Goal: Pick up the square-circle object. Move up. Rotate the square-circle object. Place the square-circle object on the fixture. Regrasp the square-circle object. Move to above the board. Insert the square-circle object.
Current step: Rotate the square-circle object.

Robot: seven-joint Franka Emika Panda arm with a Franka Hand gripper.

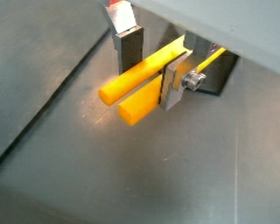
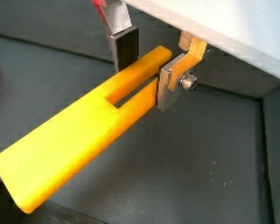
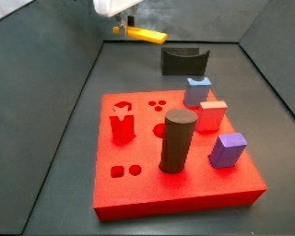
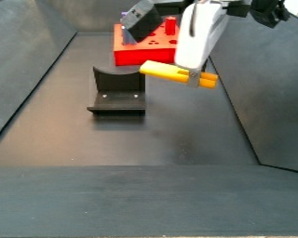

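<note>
Fingers (image 1: 174,83) of the gripper (image 4: 189,58) are clamped on the yellow-orange square-circle object (image 4: 173,73), which hangs level in the air above the dark floor, clear of everything else. In a side view the fixture (image 4: 115,91) stands on the floor just beside and below it, with the red board (image 3: 172,154) and its blue, red and purple blocks well apart from the gripper.

Wrist cams close on gripper (image 1: 154,74); side cams face (seemingly) opposite ways.
</note>
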